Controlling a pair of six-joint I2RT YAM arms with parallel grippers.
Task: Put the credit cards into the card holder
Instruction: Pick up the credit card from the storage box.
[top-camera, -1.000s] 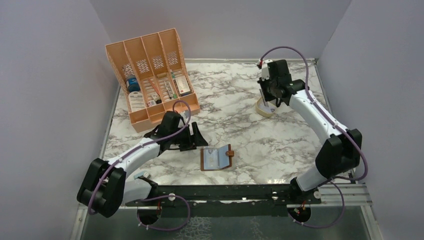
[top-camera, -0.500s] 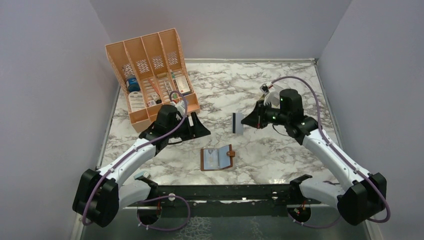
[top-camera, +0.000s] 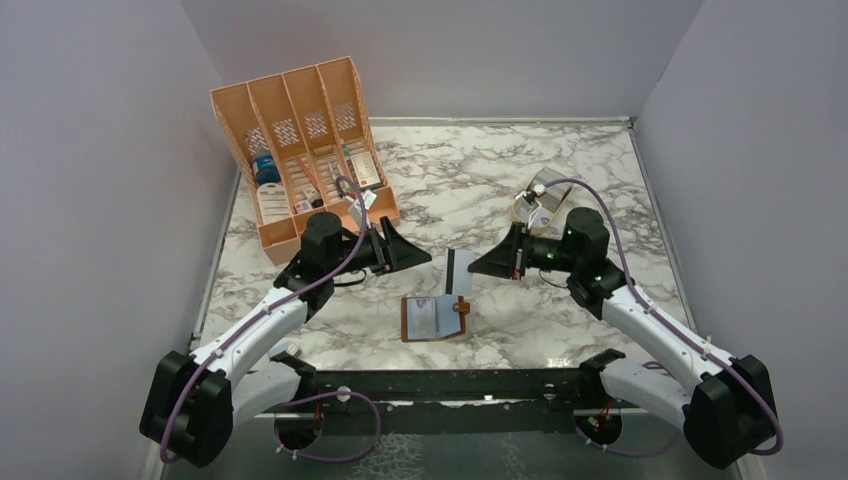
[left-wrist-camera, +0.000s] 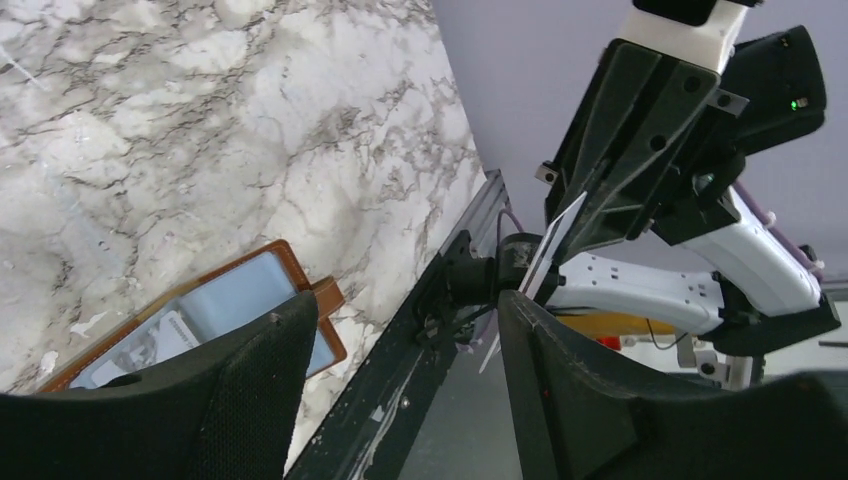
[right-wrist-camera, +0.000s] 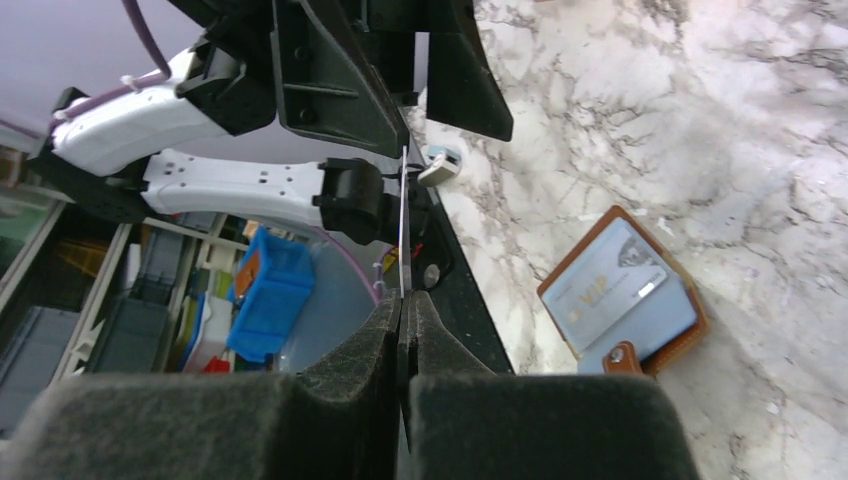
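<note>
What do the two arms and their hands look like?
The left arm and right arm have white links between bulky black joints, with a purple cable looping along each. The left hand and right hand are black, with wedge-shaped fingers. A small green light glows on the right wrist housing.

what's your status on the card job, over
Right gripper: jaws shut on one credit card, held in the air. Left gripper: jaws open, empty, facing it. Card holder lies open on the table. Nothing between card and holder.
</note>
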